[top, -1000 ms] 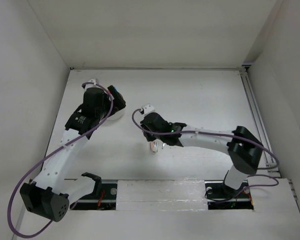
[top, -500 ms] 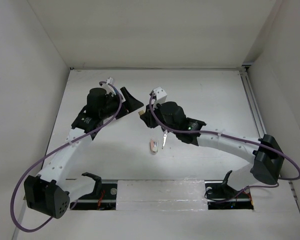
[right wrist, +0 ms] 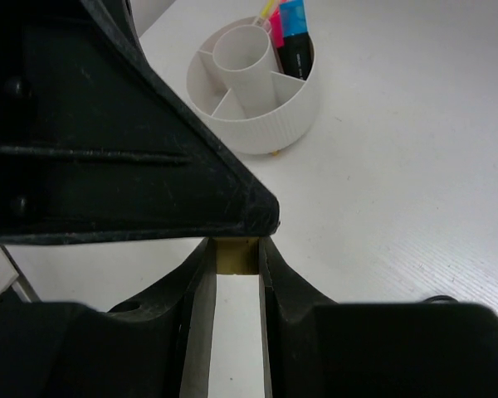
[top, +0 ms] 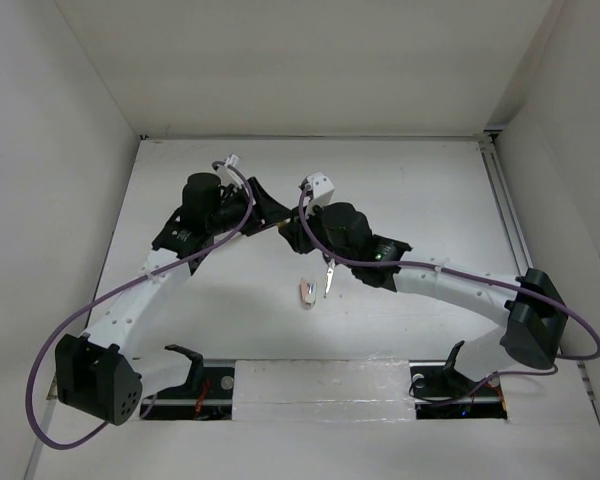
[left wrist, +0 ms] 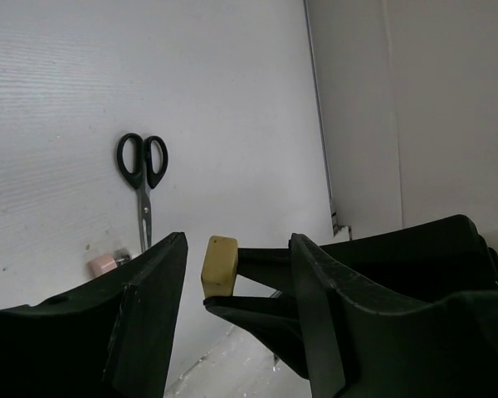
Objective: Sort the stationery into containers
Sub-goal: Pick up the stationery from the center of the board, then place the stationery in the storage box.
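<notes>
Soft, even white light fills the enclosure, leaving the flat white table (top: 420,190) bright with only faint shadows. In both wrist views the near black gripper fingers (left wrist: 141,332) are dark, soft-edged silhouettes, while the black-handled scissors (left wrist: 143,166) and the round ribbed white plastic tray (right wrist: 266,116) look sharp.

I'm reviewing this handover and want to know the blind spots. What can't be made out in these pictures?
Top view: the tray is hidden under the left arm; the tan eraser is too small to pick out where the jaws meet.
Right wrist view: the highlighters in the tray are cut off by the top edge, so their count is unclear.
Left wrist view: the white-pink piece is partly behind the left jaw.
</notes>
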Robot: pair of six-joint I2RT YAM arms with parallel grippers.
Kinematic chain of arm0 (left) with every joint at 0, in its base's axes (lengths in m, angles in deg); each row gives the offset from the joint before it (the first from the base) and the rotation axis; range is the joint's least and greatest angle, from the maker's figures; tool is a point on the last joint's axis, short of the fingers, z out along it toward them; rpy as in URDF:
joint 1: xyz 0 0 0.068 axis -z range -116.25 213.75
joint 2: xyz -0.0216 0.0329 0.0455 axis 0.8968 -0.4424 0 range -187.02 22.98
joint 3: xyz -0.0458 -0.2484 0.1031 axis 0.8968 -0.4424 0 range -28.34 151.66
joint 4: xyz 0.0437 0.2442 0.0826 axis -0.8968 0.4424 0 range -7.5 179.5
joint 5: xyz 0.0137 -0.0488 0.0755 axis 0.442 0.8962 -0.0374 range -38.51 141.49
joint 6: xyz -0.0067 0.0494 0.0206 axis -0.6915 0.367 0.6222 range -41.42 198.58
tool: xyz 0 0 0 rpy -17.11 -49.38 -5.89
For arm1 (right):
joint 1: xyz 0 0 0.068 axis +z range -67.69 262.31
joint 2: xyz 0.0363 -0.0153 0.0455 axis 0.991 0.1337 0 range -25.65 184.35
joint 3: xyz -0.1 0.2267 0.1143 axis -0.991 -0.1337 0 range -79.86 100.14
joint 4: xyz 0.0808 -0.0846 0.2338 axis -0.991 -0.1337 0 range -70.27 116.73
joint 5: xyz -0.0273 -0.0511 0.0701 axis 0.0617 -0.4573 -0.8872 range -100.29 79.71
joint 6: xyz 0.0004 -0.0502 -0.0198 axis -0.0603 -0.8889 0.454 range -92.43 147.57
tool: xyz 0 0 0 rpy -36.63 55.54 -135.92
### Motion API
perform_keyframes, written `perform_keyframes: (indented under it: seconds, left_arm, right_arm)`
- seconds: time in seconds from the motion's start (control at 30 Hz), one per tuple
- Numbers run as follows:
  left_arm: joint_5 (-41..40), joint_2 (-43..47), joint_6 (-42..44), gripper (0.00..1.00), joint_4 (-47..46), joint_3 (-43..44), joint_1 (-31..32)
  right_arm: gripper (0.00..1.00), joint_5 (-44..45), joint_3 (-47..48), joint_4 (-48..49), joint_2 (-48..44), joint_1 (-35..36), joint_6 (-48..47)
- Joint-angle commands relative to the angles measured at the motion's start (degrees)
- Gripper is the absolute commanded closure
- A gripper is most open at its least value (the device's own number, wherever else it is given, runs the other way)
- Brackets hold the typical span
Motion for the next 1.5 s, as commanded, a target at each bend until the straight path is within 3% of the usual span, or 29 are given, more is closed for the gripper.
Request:
perform_keyframes:
  seconds: [0.0, 0.1, 0.27, 0.43, 0.57, 0.7, 0.73, 0.77, 0.8, 0.83, 0.9, 1.13, 1.17, 1.27, 1.47]
  left_arm:
    - [1.77, 0.45, -0.39, 0.52, -3.5, -0.6, 0.84]
    - [2.3, 0.45, -0.39, 0.52, -3.5, -0.07, 0.84]
    - [2.3, 0.45, -0.39, 0.61, -3.5, 0.45, 0.84]
    - [2.3, -0.07, -0.39, 0.79, -2.97, 1.07, 0.84]
    - [2.83, -1.21, -0.39, 1.0, -2.45, 1.69, 0.84]
    - [3.35, -1.74, 0.83, 1.0, -2.45, 2.3, 0.84]
    - [2.4, -1.74, 0.84, 1.0, -1.84, 3.08, 0.84]
    - [1.34, -1.74, 2.14, 1.0, -0.87, 3.09, 0.84]
    - [-2.15, -1.74, 2.68, 1.0, -0.17, 3.7, 0.84]
    - [-4.71, -1.74, 2.68, 1.0, 1.75, 4.66, 0.84]
    - [-13.29, -2.27, 4.08, 1.0, 3.7, 5.72, 0.84]
    - [-32.65, -4.46, 2.77, 1.0, 9.93, 9.23, -2.05]
    - [-42.69, -5.77, 1.29, 1.0, 12.47, 11.24, -2.06]
    - [-54.34, -7.53, -3.63, 1.0, 16.79, 11.79, -4.41]
    - [-59.65, -12.19, -7.51, 1.0, 20.22, 13.98, -10.66]
  right_arm:
    - [1.0, 2.05, 2.5, 5.42, -0.16, 0.05, -0.34]
    - [1.0, 2.58, 2.5, 6.74, -0.16, -0.48, 0.28]
    - [1.0, 4.6, 2.5, 7.97, 0.37, -0.48, 0.89]
    - [1.0, 4.6, 2.5, 8.5, 0.37, -0.48, 0.89]
    - [1.0, 5.38, 2.5, 8.5, 0.89, -0.48, 0.89]
    - [1.0, 4.87, 2.5, 8.5, 1.42, -1.1, 0.89]
    - [0.95, 4.34, 2.5, 8.5, 1.42, -1.1, 0.89]
    - [0.79, 4.34, 2.5, 8.5, 1.42, -1.1, 0.89]
    - [0.58, 3.81, 2.5, 8.5, 1.42, -1.1, 0.89]
    - [0.18, 3.81, 2.5, 8.5, 1.42, -1.1, 0.89]
    - [0.04, 3.81, 0.84, 8.5, -0.06, -1.1, 0.89]
    - [0.01, 4.42, -4.7, 7.89, -5.33, -1.62, 0.89]
    - [0.01, 4.42, -5.23, 7.36, -5.95, -2.15, 0.89]
    - [0.01, 4.42, -6.64, 6.75, -7.8, -2.15, 0.89]
    - [0.01, 2.49, -7.87, 5.42, -8.95, -2.15, 0.37]
